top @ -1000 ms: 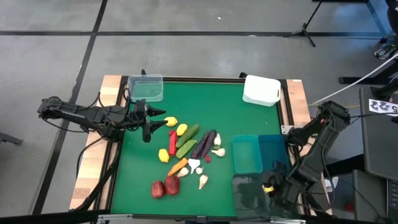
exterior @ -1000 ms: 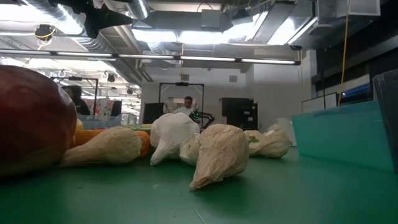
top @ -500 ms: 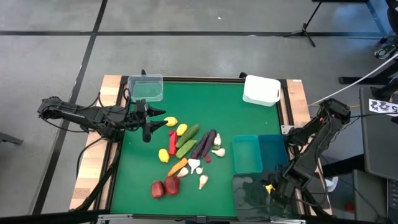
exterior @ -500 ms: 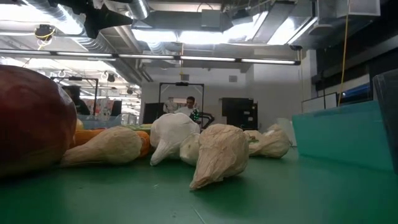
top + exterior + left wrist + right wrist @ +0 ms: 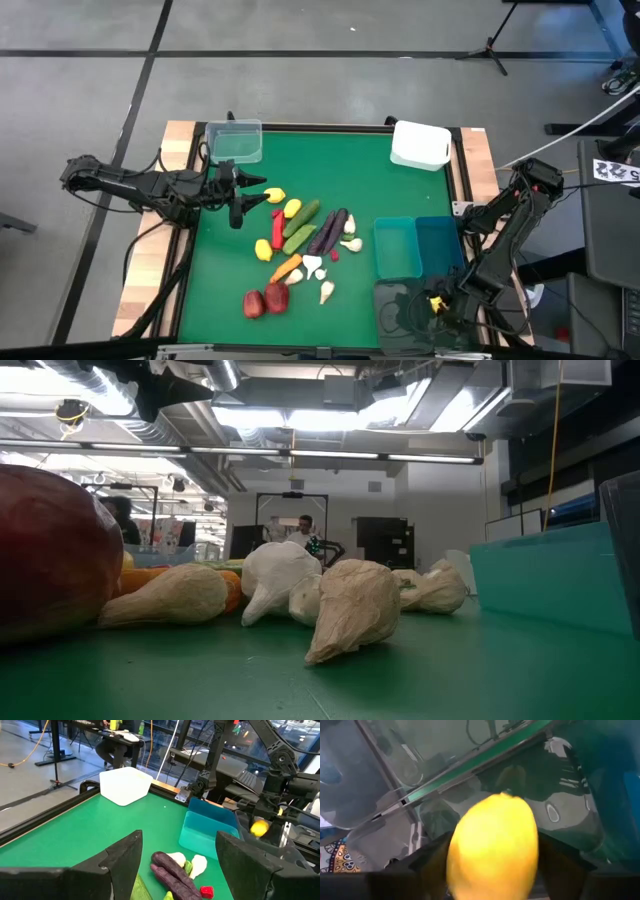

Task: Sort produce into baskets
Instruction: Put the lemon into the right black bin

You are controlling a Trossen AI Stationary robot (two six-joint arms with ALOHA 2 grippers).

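My right gripper (image 5: 436, 301) is letting go of a yellow lemon (image 5: 492, 845) above the dark smoky bins (image 5: 405, 312) at the table's near right. My left gripper (image 5: 244, 198) is open and empty, level over the table's left part, beside the produce pile. In the pile lie lemons (image 5: 292, 208), cucumbers (image 5: 300, 238), eggplants (image 5: 330, 230), a red pepper (image 5: 277, 228), a carrot (image 5: 287, 268), garlic (image 5: 327, 291) and two dark red fruits (image 5: 265, 300). The two teal bins (image 5: 397, 248) stand right of the pile, the clear bin (image 5: 234, 140) at the far left, the white bin (image 5: 420, 145) at the far right. My right gripper is releasing the lemon from between its two fingers (image 5: 427, 862), one on each long side (image 5: 457, 855). The lemon's pointed tip (image 5: 505, 795) faces away from the wrist. The lemon is lifted clear, above the dark bin's open top; it also shows in the left wrist view (image 5: 259, 827).
Bare green mat (image 5: 330, 165) lies between the pile and the far bins. The table's black rim (image 5: 320, 128) and wooden side strips (image 5: 170, 200) border the mat. People and equipment show in the room beyond (image 5: 300, 530).
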